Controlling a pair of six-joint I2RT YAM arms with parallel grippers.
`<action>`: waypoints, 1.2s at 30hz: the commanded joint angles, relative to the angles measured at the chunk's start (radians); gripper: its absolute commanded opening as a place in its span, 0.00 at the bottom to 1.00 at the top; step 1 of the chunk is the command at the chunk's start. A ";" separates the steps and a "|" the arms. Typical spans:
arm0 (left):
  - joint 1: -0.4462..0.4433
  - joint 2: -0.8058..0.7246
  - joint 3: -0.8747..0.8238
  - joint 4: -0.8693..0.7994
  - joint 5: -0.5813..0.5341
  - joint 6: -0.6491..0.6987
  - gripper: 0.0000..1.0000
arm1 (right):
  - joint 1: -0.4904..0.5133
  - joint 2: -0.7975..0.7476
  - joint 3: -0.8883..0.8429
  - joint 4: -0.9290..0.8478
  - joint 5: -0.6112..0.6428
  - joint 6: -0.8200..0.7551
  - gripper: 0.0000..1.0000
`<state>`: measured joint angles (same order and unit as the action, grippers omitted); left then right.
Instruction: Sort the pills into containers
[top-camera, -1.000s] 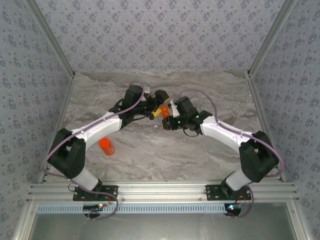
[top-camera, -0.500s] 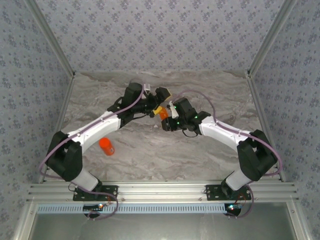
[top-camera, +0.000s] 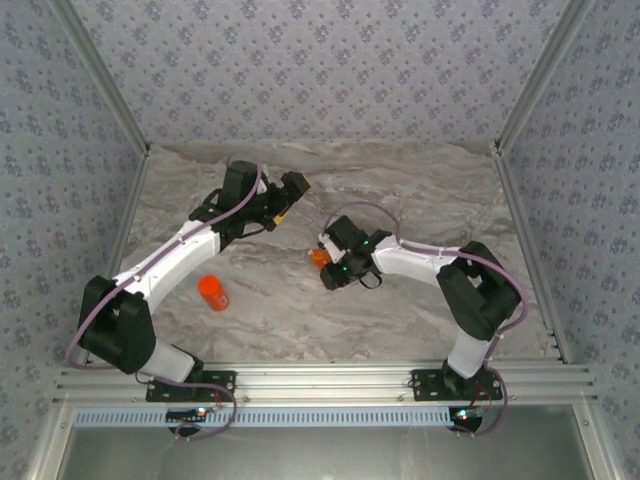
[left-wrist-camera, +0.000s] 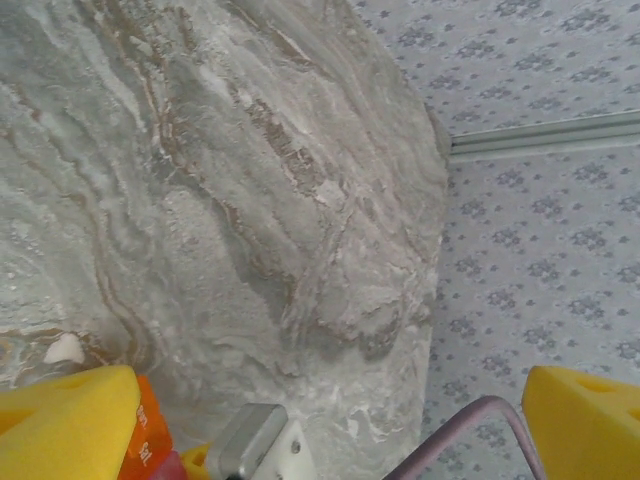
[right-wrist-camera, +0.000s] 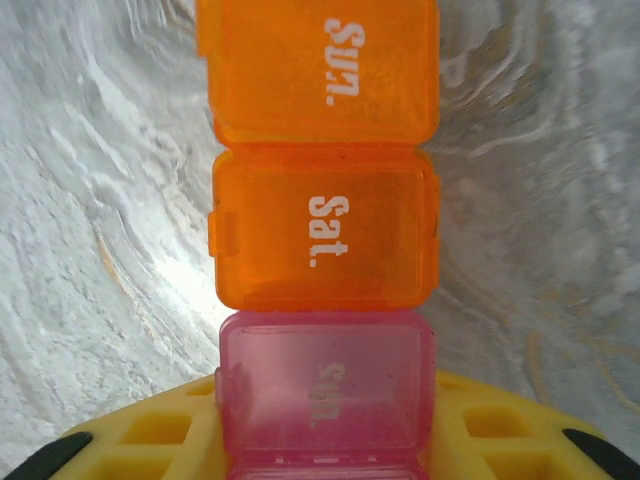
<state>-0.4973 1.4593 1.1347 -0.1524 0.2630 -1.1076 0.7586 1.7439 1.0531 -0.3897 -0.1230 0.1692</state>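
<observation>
Near the middle of the table (top-camera: 420, 330), a little right of centre, the right gripper (top-camera: 326, 264) had its yellow fingers (right-wrist-camera: 140, 440) closed on the pink end of the pill box (right-wrist-camera: 325, 240), one pad on each side of that cell. The box reached out past the fingertips over the marbled surface. Beyond the pink cell came an orange cell lettered "Sat.", then an orange cell lettered "Sun." Whether the box touched the table or hung just above it could not be told from either view. Further left and further back, well apart from the box, the left gripper (top-camera: 288, 194) stood with its fingers spread wide and nothing between them. A small white speck (left-wrist-camera: 65, 348) on the table near one of its pads may have been a pill, but it was too small to say. An orange round bottle (top-camera: 212, 292) stood alone on the near left. The step in hand seemed to be setting the box down where pills could be dropped in. To do that well, the right arm should lower it level, openings up, and let it rest flat before easing its hold, since so light a box held by one end could tip or skid. It should also leave the left arm clear room to approach.
</observation>
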 joint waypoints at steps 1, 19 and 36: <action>0.004 -0.031 -0.012 -0.028 -0.019 0.038 0.98 | 0.020 0.028 0.041 -0.043 0.078 -0.064 0.43; 0.011 -0.018 -0.010 -0.026 -0.023 0.057 0.98 | 0.041 0.020 -0.028 -0.068 0.174 -0.046 0.78; 0.031 -0.018 -0.002 -0.131 -0.049 0.179 0.98 | -0.089 0.008 -0.022 -0.098 0.247 0.031 0.78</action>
<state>-0.4709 1.4593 1.1267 -0.2481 0.2260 -0.9752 0.7036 1.7432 1.0069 -0.4252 0.0689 0.1799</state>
